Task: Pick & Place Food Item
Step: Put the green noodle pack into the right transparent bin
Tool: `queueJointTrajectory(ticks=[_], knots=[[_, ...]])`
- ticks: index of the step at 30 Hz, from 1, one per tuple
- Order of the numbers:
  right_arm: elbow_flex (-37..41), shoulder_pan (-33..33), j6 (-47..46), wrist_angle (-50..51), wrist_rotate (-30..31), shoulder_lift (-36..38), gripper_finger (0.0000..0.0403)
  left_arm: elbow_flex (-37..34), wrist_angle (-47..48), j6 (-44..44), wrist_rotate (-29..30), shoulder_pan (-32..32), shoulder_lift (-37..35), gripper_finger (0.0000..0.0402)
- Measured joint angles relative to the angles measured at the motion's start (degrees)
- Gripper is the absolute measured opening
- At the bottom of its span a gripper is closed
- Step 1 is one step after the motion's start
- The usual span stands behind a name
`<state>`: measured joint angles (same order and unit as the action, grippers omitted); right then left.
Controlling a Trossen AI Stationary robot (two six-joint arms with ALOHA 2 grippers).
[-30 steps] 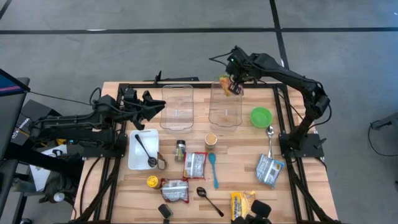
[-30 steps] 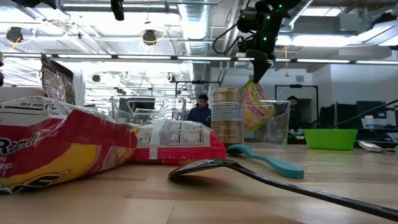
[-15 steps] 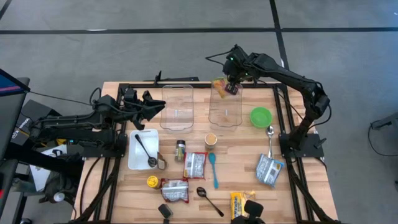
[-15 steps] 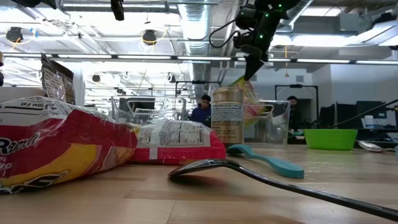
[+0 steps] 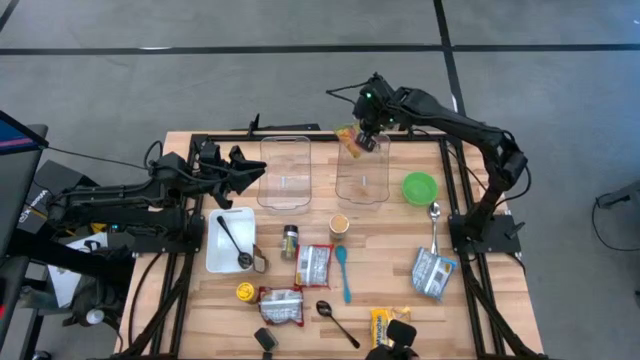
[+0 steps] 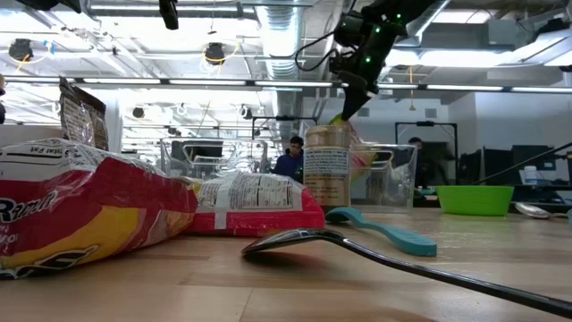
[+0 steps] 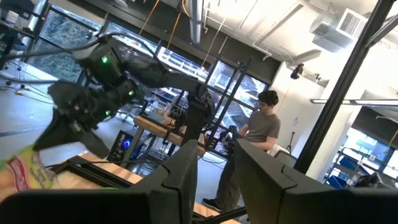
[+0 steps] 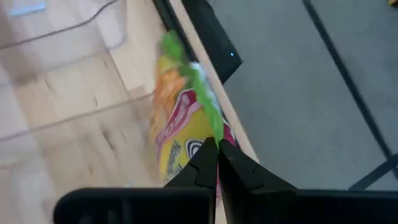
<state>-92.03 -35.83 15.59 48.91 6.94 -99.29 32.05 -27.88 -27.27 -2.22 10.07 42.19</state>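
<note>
My right gripper [image 5: 363, 133] is shut on a yellow, green and red snack packet [image 5: 349, 137], high over the far end of the right clear container [image 5: 362, 175]. The right wrist view shows the packet [image 8: 177, 127] beyond the closed fingertips [image 8: 216, 148]. In the low view it [image 6: 361, 150] hangs partly behind the spice jar [image 6: 326, 167]. My left gripper [image 5: 258, 168] waits open by the left clear container [image 5: 285, 172], with nothing between its fingers [image 7: 186, 171]. My right gripper pinches the packet's green-edged end [image 8: 210, 127] between its two fingertips. The fingers slant down from above, coming from the table's right side. The packet hangs tilted below them, lifted clear of the container and the table.
A green bowl [image 5: 420, 187], a jar with a tan lid, a spice jar [image 5: 289, 240], a white tray [image 5: 215, 255] with a black spoon, several food packets and spoons lie across the near half. A person [image 7: 255, 130] stands in the room beyond.
My right gripper has gone a little toward the table's left edge and tipped at the wrist, staying shut. The packet has swung with it toward the left, still lifted clear, and now shows partly behind the spice jar in the low view.
</note>
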Motion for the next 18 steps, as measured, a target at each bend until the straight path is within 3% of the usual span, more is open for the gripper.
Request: queueJointTrajectory(ticks=[18], knots=[[7.94, 0.00, -4.53, -6.39, 0.33, 0.02, 0.0000, 0.02, 0.00, 0.00, 0.02, 0.00, -0.02, 0.0102]])
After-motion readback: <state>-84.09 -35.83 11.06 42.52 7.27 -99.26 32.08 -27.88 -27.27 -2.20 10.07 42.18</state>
